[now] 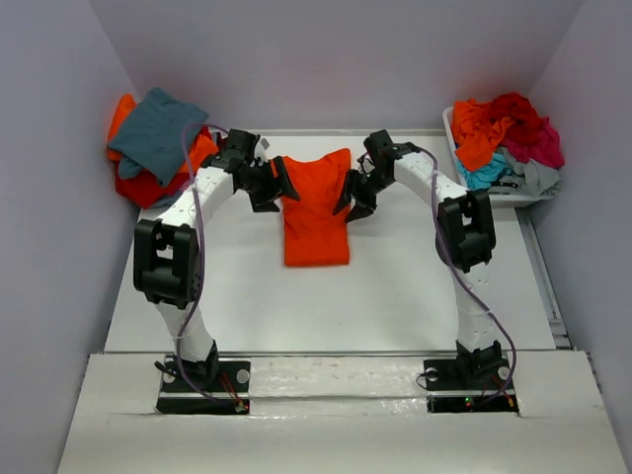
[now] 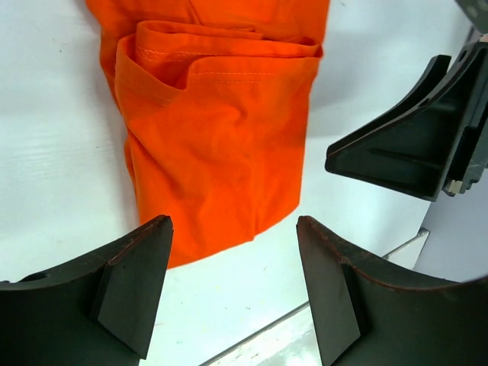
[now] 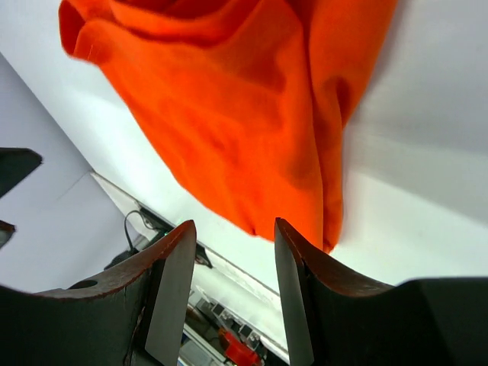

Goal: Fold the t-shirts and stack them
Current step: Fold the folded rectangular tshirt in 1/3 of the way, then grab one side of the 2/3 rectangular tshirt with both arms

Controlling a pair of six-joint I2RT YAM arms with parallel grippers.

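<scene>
A bright orange t-shirt (image 1: 316,209) lies folded into a narrow strip on the white table, its wider end toward the back. My left gripper (image 1: 281,183) hangs open at the shirt's left edge, nothing between its fingers (image 2: 133,278); below them the orange cloth (image 2: 221,137) rests flat. My right gripper (image 1: 350,196) stands open at the shirt's right edge, also empty, with the orange cloth (image 3: 252,114) just past its fingertips. A teal-grey shirt (image 1: 158,133) tops a stack of folded t-shirts at the back left. More t-shirts in orange, red, magenta, turquoise and grey (image 1: 504,133) are heaped at the back right.
A white plastic bin (image 1: 449,126) at the back right holds the heap of shirts. Grey walls close in the table on three sides. The other arm's gripper (image 2: 412,145) shows at the right of the left wrist view. The table's near edge (image 1: 326,353) runs in front of the arm bases.
</scene>
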